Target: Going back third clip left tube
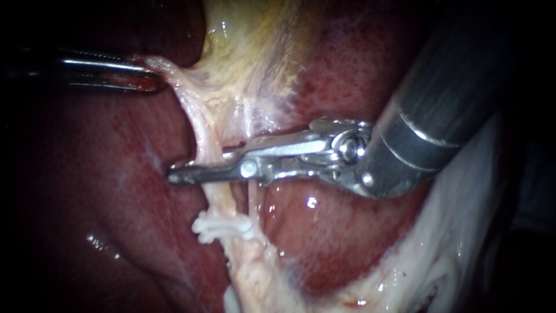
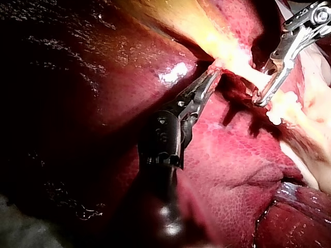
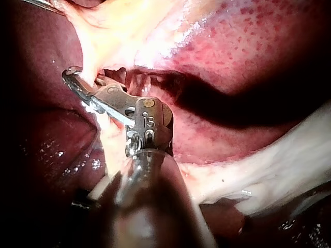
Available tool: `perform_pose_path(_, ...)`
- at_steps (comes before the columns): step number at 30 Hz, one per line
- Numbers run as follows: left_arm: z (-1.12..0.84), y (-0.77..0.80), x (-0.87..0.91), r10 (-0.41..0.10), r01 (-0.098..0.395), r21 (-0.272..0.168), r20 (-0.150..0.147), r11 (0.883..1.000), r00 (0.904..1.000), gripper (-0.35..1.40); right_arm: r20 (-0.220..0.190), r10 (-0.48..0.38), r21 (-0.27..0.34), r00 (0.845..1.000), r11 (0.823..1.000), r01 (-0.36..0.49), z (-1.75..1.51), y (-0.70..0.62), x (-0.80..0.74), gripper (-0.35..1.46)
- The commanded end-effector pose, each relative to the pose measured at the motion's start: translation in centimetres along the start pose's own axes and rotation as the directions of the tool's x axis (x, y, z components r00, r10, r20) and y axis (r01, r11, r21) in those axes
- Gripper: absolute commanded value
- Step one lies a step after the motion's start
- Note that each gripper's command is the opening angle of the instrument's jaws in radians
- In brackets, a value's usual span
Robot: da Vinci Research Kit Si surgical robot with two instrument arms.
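The liver is seen as smooth, wet, dark red tissue, finely speckled and dotted with glints. Across it a sheet of pale tissue, yellowish and fibrous, is stretched. From this sheet the left tube is drawn down as a thin, cream, glossy strand. The tube is ringed by a white, ribbed clip, set just below the right instrument.

That instrument's jaws are long, slim and of bright metal, hinged on a pinned wrist at the end of a dark, matt shaft. They are laid across the left tube; a narrow gap is shown between them, and the tube runs through that gap. Whether the tube is pressed by them cannot be made out.

The left instrument is of thin polished steel, and its jaws are pinched on the upper corner of the pale tissue, which is pulled taut. Its shaft is lost in shadow at the edge, and the right shaft is cut off at the upper corner. Whether the white piece is one clip or several set close together cannot be told.
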Motion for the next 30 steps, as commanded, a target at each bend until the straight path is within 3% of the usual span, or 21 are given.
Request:
perform_pose_path(1,0.0,0.0,0.0,0.0,0.0,0.0,0.0,1.0,1.0,-0.35,0.0,-0.012,0.0,1.0,1.0,0.012,0.01,0.01,-0.01,-0.19)
perform_pose_path(4,0.0,0.0,0.0,0.0,0.0,0.0,0.0,1.0,1.0,-0.35,0.002,-0.103,-0.002,0.995,0.995,0.103,0.05,0.05,-0.03,0.28)
perform_pose_path(6,0.0,0.0,0.0,0.0,0.0,0.0,0.0,1.0,1.0,-0.35,-0.002,-0.123,-0.011,0.992,0.992,0.123,0.07,0.09,-0.05,0.39)
perform_pose_path(13,-0.02,0.0,-0.01,0.001,-0.001,-0.001,0.0,1.0,1.0,-0.35,-0.033,-0.244,-0.083,0.969,0.967,0.24,0.0,0.27,-0.08,0.5)
perform_pose_path(19,-0.02,0.0,-0.01,0.001,-0.001,-0.001,0.0,1.0,1.0,-0.35,-0.011,-0.287,-0.106,0.958,0.953,0.285,-0.17,0.34,-0.12,0.5)
perform_pose_path(23,-0.02,0.0,-0.01,0.001,-0.001,-0.001,0.0,1.0,1.0,-0.35,0.005,-0.286,-0.114,0.958,0.952,0.285,-0.22,0.36,-0.14,0.5)
perform_pose_path(27,-0.03,0.0,-0.02,0.001,-0.001,-0.001,0.001,1.0,1.0,-0.35,0.012,-0.321,-0.109,0.947,0.941,0.32,-0.27,0.34,-0.17,0.5)
perform_pose_path(30,-0.03,0.0,-0.02,0.001,-0.001,-0.002,0.001,1.0,1.0,-0.35,0.022,-0.382,-0.105,0.924,0.918,0.382,-0.33,0.33,-0.2,0.5)
